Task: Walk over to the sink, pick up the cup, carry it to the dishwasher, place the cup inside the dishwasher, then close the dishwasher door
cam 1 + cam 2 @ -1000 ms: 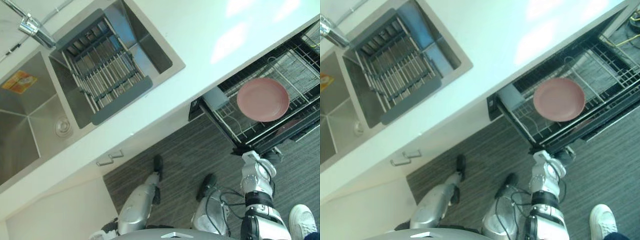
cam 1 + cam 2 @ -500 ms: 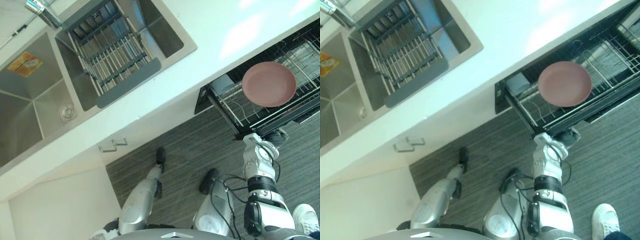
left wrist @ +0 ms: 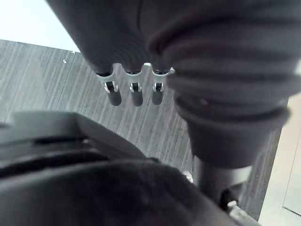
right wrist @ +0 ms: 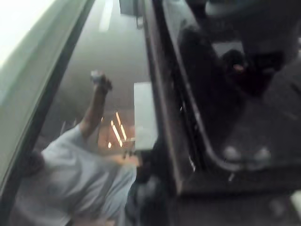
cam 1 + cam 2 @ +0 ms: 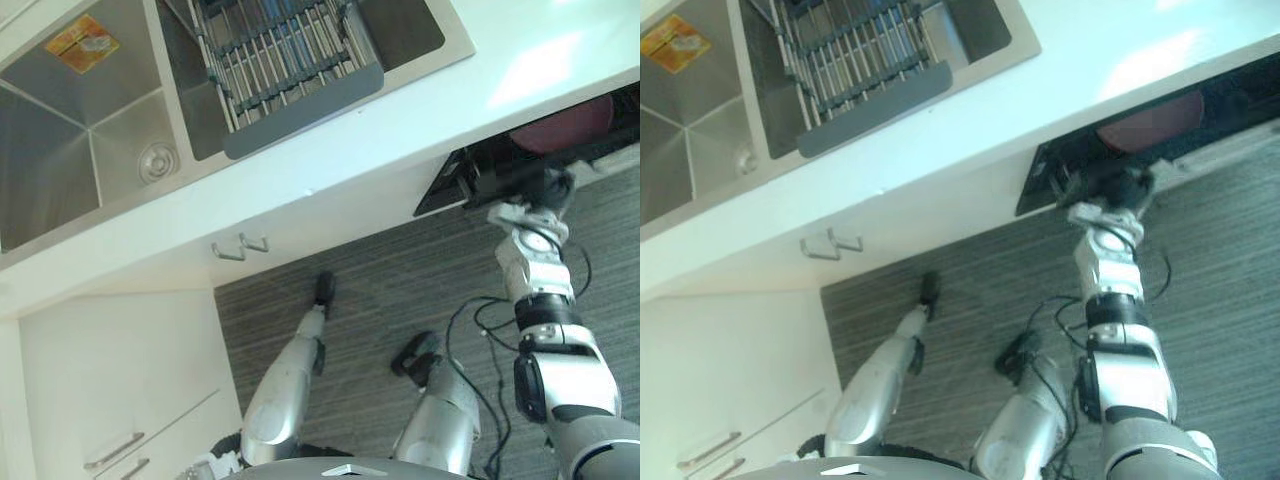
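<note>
The dishwasher (image 5: 450, 187) sits under the white counter (image 5: 380, 130) at the right, its dark front edge sticking out a little. A pink plate (image 5: 562, 126) shows inside, half hidden by the counter. My right arm stretches forward, and my right hand (image 5: 545, 188) lies against the dishwasher's front edge, fingers hidden in the dark. In the right wrist view a dark glossy panel edge (image 4: 164, 117) runs close past the hand. My left hand (image 3: 134, 92) hangs over the striped grey floor with straight fingers, holding nothing.
A steel double sink (image 5: 60, 170) lies at the upper left, with a grey draining rack (image 5: 285, 50) across its right basin and a yellow item (image 5: 85, 42) at the back. Cabinet handles (image 5: 240, 246) stick out below the counter. A person in a light top (image 4: 70, 160) appears in the right wrist view.
The camera has shifted, sliding the sink and counter up the picture. My right hand has risen to the dishwasher's front edge. Far less of the rack and pink plate shows beyond the counter.
</note>
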